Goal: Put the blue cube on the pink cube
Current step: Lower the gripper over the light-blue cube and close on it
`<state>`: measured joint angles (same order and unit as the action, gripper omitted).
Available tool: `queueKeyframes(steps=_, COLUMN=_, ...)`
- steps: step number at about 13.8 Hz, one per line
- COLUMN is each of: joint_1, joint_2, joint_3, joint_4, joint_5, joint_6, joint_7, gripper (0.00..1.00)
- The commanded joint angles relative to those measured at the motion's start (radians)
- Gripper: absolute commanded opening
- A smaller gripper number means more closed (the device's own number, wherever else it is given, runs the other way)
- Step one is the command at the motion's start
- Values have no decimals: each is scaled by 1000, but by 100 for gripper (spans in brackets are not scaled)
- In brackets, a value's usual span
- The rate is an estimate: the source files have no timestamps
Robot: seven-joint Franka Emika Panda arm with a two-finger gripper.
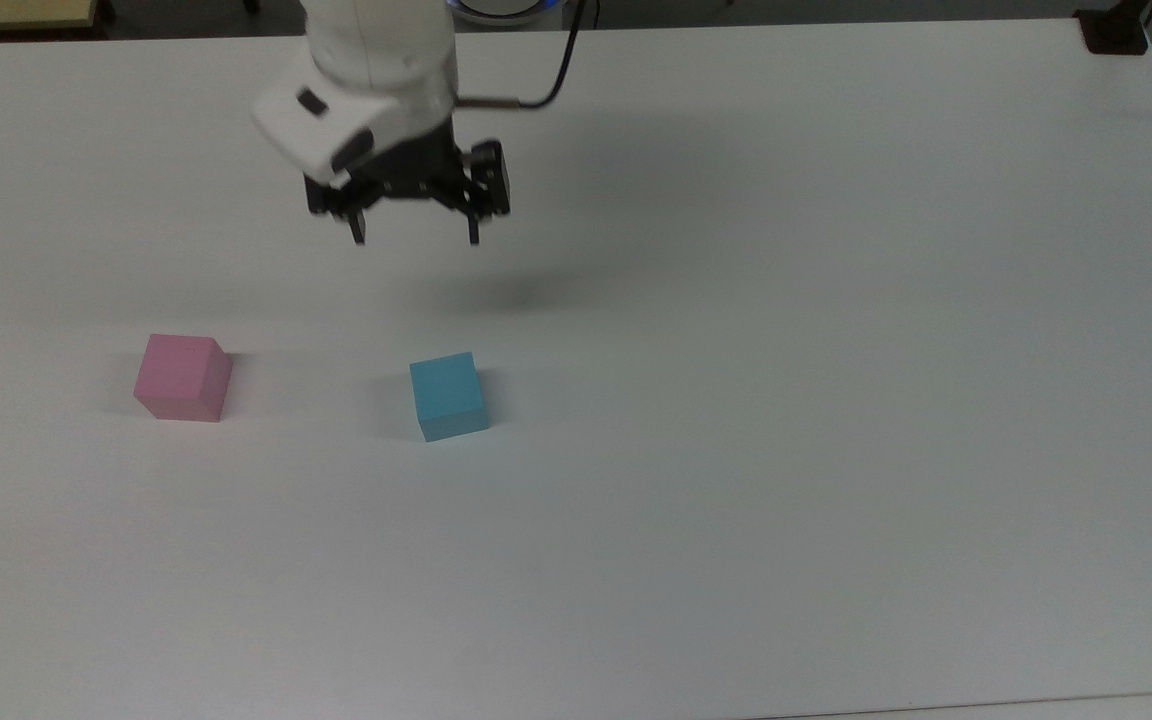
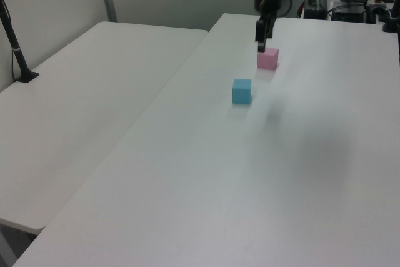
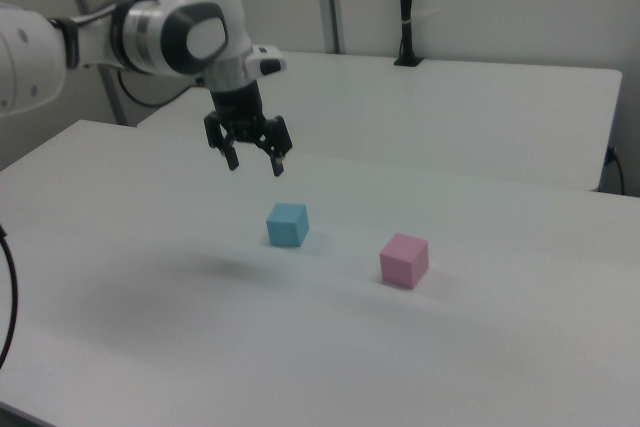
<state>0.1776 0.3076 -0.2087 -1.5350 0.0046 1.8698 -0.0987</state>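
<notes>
The blue cube [image 1: 448, 395] rests on the white table, seen also in the left view [image 2: 242, 90] and the right view [image 3: 287, 224]. The pink cube [image 1: 182, 377] sits apart from it, toward the top view's left [image 2: 267, 58] [image 3: 404, 259]. My gripper [image 1: 415, 240] hangs open above the table, higher in the top view than the blue cube and well clear of both cubes [image 3: 256, 164]. Nothing is between its fingers. In the left view the gripper [image 2: 260, 47] hangs in front of the pink cube's far side.
The white table [image 1: 736, 400] stretches wide toward the top view's right and bottom. A second white table [image 2: 94, 92] adjoins it on the left view's left, with a black post [image 2: 15, 48] standing on it. A black mount [image 1: 1114, 30] sits at the top view's upper right corner.
</notes>
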Motion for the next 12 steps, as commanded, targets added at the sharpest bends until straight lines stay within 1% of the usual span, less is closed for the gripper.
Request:
queueKeyframes(steps=1, joint_1=20, joint_2=131, joint_3=2, joint_4=29, joint_5=5, joint_6=115, joint_7=-82, gripper=100)
queueKeyframes(steps=2, joint_1=19, joint_2=154, joint_3=14, joint_4=29, joint_5=5, joint_6=153, joint_7=-84, gripper=100)
queueKeyframes(steps=5, joint_1=17, joint_2=212, joint_3=15, joint_4=30, joint_5=-5, joint_6=212, joint_7=-151, gripper=100)
queueKeyframes(steps=8, joint_1=14, joint_2=263, joint_3=14, joint_4=30, joint_5=-11, joint_6=270, joint_7=-154, gripper=100)
queueKeyframes(steps=9, joint_1=13, joint_2=275, joint_3=14, joint_4=30, joint_5=-11, joint_6=281, joint_7=-153, gripper=97)
queueKeyframes(steps=12, joint_1=10, joint_2=280, joint_3=14, joint_4=30, joint_5=-12, joint_6=282, joint_7=-153, gripper=97)
